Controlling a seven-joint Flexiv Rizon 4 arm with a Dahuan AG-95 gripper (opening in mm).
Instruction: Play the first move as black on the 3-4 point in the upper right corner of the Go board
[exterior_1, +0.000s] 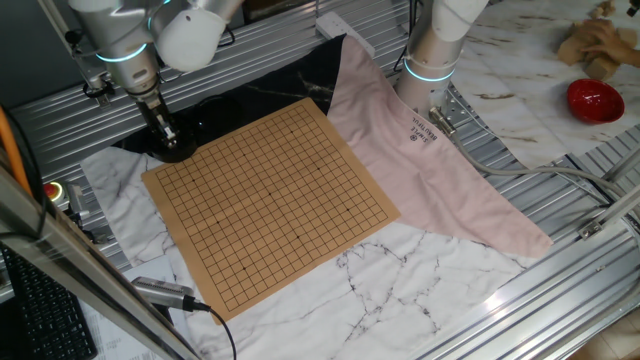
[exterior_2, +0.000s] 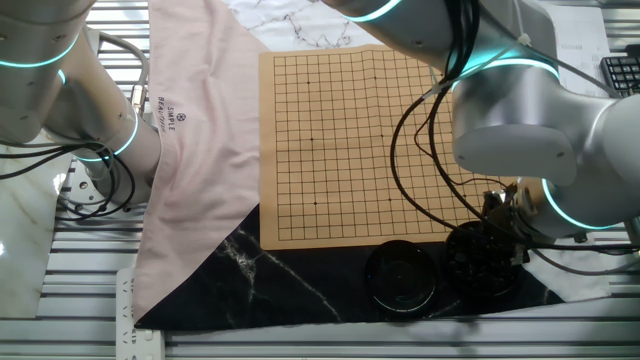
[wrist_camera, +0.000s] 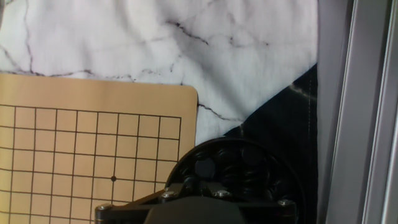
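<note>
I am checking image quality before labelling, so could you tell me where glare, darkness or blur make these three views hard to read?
In one fixed view the gripper sits against black cloth, so its fingers blur into the dark. In the other fixed view the bowl of stones is a dark mass and no single stone can be made out. In the hand view the Go board grid is sharp, while the black stones show only faint sheen.

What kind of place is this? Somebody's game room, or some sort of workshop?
Most likely a robotics lab, not a game room. A robot arm hangs over a Go board laid on cloths across a slatted aluminium workbench, with a second robot's base bolted nearby.
</note>
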